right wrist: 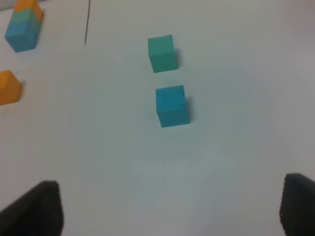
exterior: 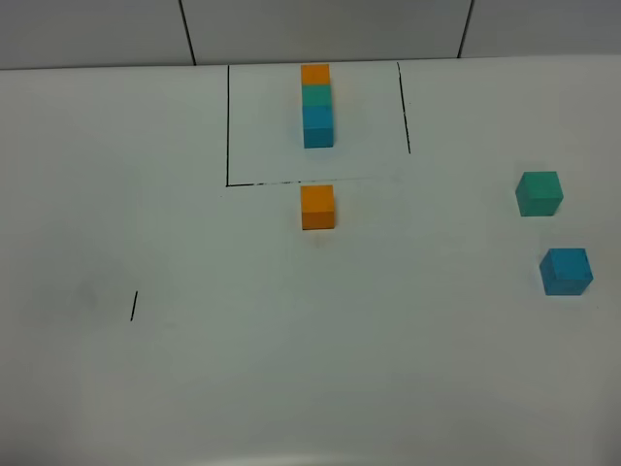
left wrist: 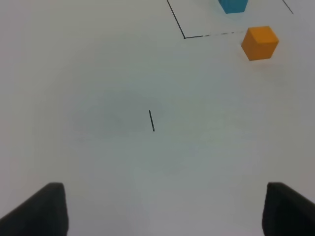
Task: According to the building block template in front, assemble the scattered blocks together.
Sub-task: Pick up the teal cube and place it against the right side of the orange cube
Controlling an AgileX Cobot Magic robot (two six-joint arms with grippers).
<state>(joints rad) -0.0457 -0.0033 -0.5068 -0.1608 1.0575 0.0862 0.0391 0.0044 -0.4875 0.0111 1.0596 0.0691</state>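
The template (exterior: 316, 105) is a row of orange, green and blue blocks inside a black outlined box at the back of the table. A loose orange block (exterior: 317, 207) sits just in front of the box. A loose green block (exterior: 539, 192) and a loose blue block (exterior: 566, 270) lie at the right. Neither arm shows in the high view. My left gripper (left wrist: 162, 209) is open and empty, well short of the orange block (left wrist: 260, 43). My right gripper (right wrist: 170, 206) is open and empty, short of the blue block (right wrist: 172, 105) and green block (right wrist: 162, 52).
A short black mark (exterior: 134, 305) is drawn on the white table at the left. The black box outline (exterior: 228, 126) frames the template. A tiled wall runs behind the table.
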